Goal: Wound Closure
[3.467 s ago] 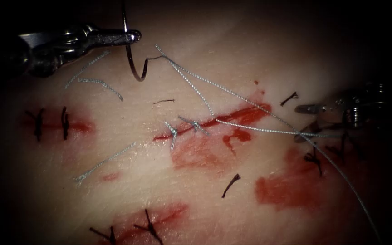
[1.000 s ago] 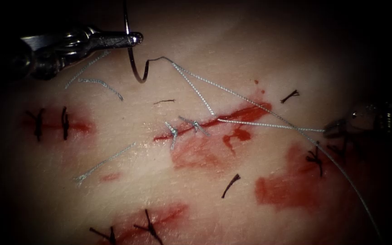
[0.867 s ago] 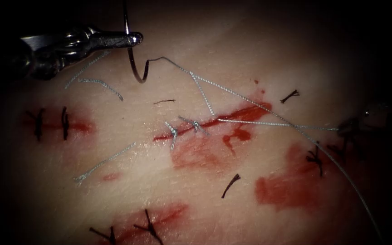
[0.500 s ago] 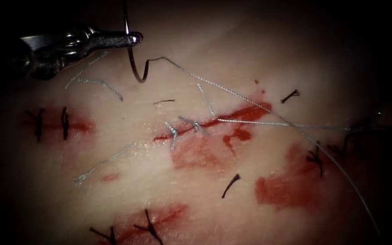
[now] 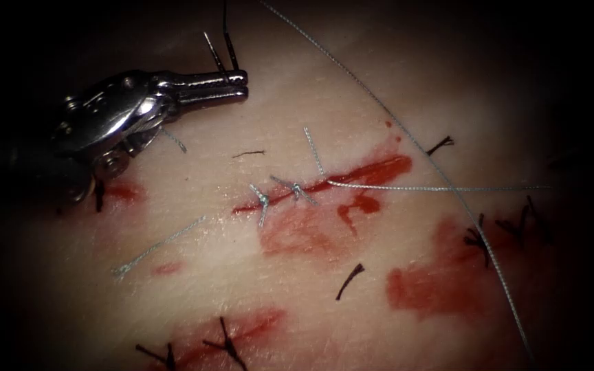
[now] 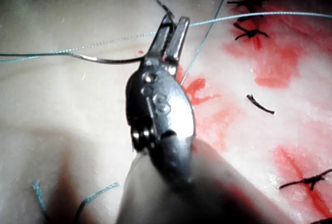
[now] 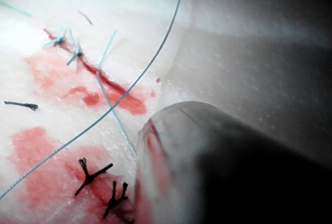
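My left tool [image 5: 242,86] is over the tissue to the left of the cut [image 5: 352,175], jaws shut on the curved needle [image 5: 229,41]. The needle is clear of the tissue, with both of its arms rising past the jaws. Close up, the jaws [image 6: 174,24] pinch the needle [image 6: 114,60] part way along its curve. Thread [image 5: 407,137] runs in a loose curve from above down to the right, over the cut. A second strand [image 5: 434,188] lies flat from the cut out to the right. Two grey knots [image 5: 295,189] sit on the cut's left half. The right arm's shaft [image 7: 218,151] is near the thread [image 7: 150,63].
Cut ends of grey thread [image 5: 156,246] lie left of the cut. Black stitches sit at the front [image 5: 225,343] and on the right [image 5: 479,240]. A loose black bit [image 5: 350,278] lies below the cut. Red fluid [image 5: 441,282] stains the tissue right of it.
The left tool has swung right and lower, turning the needle upward and drawing its thread along. The right tool, which had pulled a strand rightward, has left the endoscope view.
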`<state>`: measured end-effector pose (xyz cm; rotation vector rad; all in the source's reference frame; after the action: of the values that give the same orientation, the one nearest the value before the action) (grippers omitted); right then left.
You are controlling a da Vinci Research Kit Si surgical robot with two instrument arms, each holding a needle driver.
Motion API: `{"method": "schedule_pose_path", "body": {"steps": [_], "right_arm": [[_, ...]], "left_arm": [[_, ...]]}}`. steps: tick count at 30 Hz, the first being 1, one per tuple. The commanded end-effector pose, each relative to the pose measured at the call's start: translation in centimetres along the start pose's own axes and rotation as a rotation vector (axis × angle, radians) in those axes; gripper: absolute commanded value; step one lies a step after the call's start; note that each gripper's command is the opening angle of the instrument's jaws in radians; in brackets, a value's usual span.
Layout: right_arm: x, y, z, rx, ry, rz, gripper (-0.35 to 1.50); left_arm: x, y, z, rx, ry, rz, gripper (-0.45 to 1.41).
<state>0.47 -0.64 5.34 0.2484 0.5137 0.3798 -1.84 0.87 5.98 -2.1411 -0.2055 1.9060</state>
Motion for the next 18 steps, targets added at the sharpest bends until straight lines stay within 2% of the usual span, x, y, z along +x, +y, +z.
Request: {"method": "schedule_pose_path", "body": {"steps": [1, 2, 3, 6, 7, 8, 9, 10, 11, 12, 13, 16, 18], "right_arm": [[0.3, 0.08, 0.02, -0.028, 0.062, 0.059, 0.64], [0.39, 0.07, 0.04, -0.037, 0.081, 0.106, 0.64], [0.47, 0.05, 0.08, -0.049, 0.098, 0.174, 0.88], [0.61, -0.18, 0.3, -0.071, 0.178, 0.412, 0.96], [0.65, -0.26, 0.39, -0.043, 0.2, 0.502, 0.99], [0.69, -0.37, 0.5, 0.033, 0.23, 0.573, 1.13], [0.72, -0.51, 0.64, 0.174, 0.294, 0.597, 1.33], [0.71, -0.58, 0.69, 0.301, 0.361, 0.594, 1.3], [0.71, -0.58, 0.69, 0.301, 0.361, 0.594, 1.3], [0.69, -0.62, 0.7, 0.415, 0.411, 0.568, 0.89], [0.7, -0.69, 0.69, 0.507, 0.512, 0.525, 0.72], [0.78, -0.71, 0.66, 0.503, 0.532, 0.518, 0.74], [0.87, -0.73, 0.62, 0.454, 0.544, 0.535, 0.88]], "left_arm": [[-0.12, 0.04, 0.09, -0.012, -0.035, 0.073, -0.45], [-0.17, 0.08, 0.14, -0.028, -0.074, 0.138, -0.45], [-0.24, 0.13, 0.19, -0.054, -0.129, 0.228, -0.45], [-0.36, 0.23, 0.3, -0.111, -0.221, 0.417, -0.45], [-0.38, 0.26, 0.33, -0.121, -0.237, 0.46, -0.45], [-0.4, 0.28, 0.36, -0.132, -0.252, 0.503, -0.45], [-0.44, 0.34, 0.42, -0.161, -0.296, 0.565, -0.45], [-0.47, 0.37, 0.44, -0.17, -0.312, 0.573, -0.45], [-0.47, 0.37, 0.44, -0.17, -0.312, 0.573, -0.45], [-0.5, 0.4, 0.44, -0.18, -0.329, 0.582, -0.45], [-0.61, 0.44, 0.45, -0.2, -0.366, 0.597, -0.45], [-0.73, 0.46, 0.44, -0.213, -0.392, 0.607, -0.45], [-0.83, 0.46, 0.42, -0.223, -0.416, 0.609, -0.45]]}}
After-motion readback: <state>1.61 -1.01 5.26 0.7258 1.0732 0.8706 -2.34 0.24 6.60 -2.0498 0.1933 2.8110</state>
